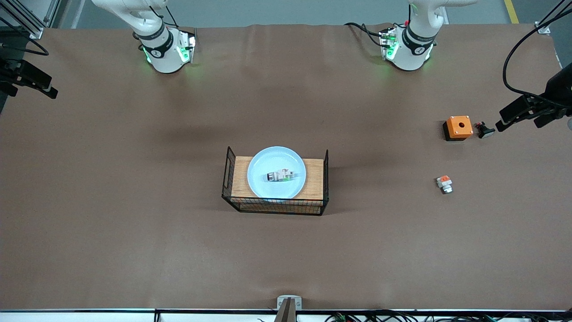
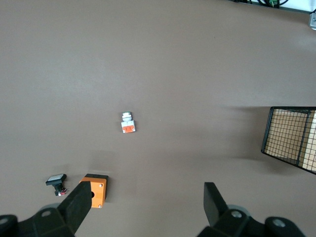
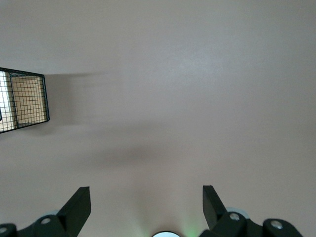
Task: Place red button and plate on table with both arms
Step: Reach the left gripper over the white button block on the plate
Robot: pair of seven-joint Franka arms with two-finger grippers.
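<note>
The red button [image 1: 280, 175] is seen lying in the plate [image 1: 261, 163], which rests on the wooden-topped rack [image 1: 315, 176]. The left gripper [image 2: 147, 205] and right gripper [image 3: 147, 203] are held wide open, empty, over bare table [image 1: 134, 223] away from the rack.

The rack [image 1: 275, 185] stands at the middle of the table [image 1: 134, 223]; the plate [image 1: 276, 172] rests on the rack's top, and the red button [image 1: 280, 175] lies on its side in the plate near its centre. Toward the left arm's end of the table, well apart from the rack, the box with a hole [image 1: 458, 128] sits with a small capped part [image 1: 484, 130] just beside it, and a second push-button part [image 1: 444, 184] lies alone, nearer the front camera than the box. Both grippers [image 2: 148, 207] [image 3: 146, 210] hang over bare table, jaws spread, each arm waiting at its own end.
</note>
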